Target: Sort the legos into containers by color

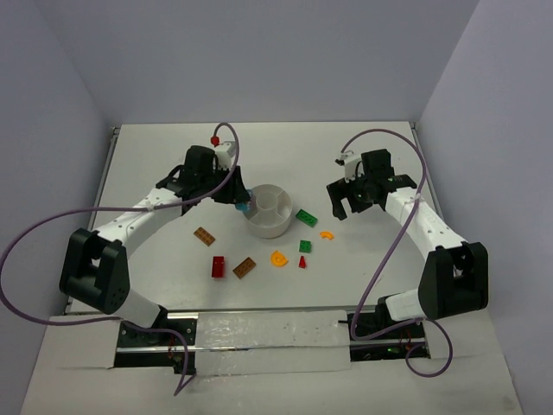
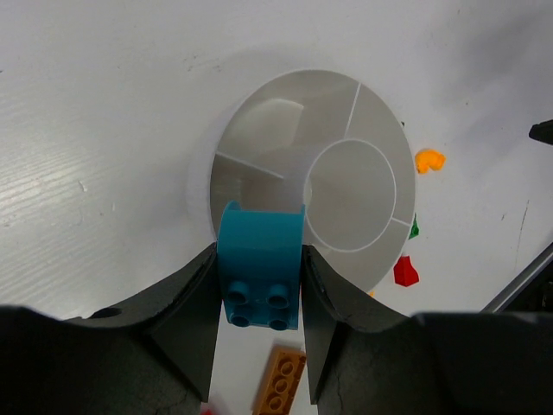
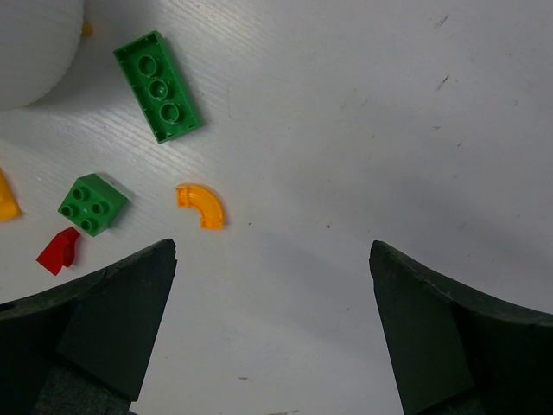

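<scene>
The white dish (image 1: 270,223) stands mid-table; its wells (image 2: 346,112) look empty in the left wrist view. My left gripper (image 1: 239,204) is shut on a teal brick (image 2: 261,268), held over the dish's left rim. My right gripper (image 1: 342,207) is open and empty, over bare table right of the dish, its fingers (image 3: 130,294) wide apart. Near it lie a long green brick (image 3: 158,86), a small green brick (image 3: 92,205), an orange curved piece (image 3: 200,205) and a small red piece (image 3: 59,251).
In front of the dish lie a yellow-orange quarter piece (image 1: 278,258), a red brick (image 1: 217,267) and two brown-orange bricks (image 1: 244,268) (image 1: 204,236). A small red fitting (image 1: 214,139) sits on the left arm by its cable. Walls border the table.
</scene>
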Motion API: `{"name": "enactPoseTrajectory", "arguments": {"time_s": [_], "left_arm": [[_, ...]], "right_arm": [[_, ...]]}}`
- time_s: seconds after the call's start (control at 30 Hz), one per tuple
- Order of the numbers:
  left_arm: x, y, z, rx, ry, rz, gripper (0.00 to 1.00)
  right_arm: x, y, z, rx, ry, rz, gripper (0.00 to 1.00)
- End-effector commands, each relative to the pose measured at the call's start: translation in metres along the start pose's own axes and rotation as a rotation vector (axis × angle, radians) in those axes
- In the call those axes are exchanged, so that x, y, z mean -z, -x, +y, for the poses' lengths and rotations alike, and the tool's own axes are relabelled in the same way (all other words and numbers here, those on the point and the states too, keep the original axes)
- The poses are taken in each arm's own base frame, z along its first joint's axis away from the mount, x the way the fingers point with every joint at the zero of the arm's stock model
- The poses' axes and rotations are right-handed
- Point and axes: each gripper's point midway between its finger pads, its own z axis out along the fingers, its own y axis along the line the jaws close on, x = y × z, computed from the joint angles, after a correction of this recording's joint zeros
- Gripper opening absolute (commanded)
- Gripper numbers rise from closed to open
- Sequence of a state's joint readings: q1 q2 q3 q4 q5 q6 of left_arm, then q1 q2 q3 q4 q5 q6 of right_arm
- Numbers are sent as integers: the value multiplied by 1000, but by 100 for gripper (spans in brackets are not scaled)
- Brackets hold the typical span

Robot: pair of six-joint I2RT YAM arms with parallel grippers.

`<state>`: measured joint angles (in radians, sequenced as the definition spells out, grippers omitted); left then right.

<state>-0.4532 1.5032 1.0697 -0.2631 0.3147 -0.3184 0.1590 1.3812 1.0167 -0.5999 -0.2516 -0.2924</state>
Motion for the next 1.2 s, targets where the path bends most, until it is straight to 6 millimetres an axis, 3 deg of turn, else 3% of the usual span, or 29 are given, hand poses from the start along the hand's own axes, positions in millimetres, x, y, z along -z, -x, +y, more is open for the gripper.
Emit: {"name": "enactPoseTrajectory", "arguments": {"time_s": [0.0,0.33,0.43,0.67,0.77,0.97,1.17], "left_arm": [[0,27,-12,10,-15,-43,14],[-9,26,-12,32,-7,-11,20],[-12,26,-9,38,17,-7,32],[-18,21,-1,36,62,13,46],[-17,22,-1,32,64,10,63],[-6,33,-10,0,37,-34,92],[27,59,-24,-68,17,-161,91]], "right_arm": [[8,20,-5,-1,-15,-45,100],[7,21,-6,3,-14,-41,100],[6,21,-6,1,-16,-41,100],[6,22,-7,0,-19,-43,100],[6,22,-7,1,-20,-43,100],[7,23,-7,1,-21,-46,100],[9,25,-4,14,-5,-51,100]]}}
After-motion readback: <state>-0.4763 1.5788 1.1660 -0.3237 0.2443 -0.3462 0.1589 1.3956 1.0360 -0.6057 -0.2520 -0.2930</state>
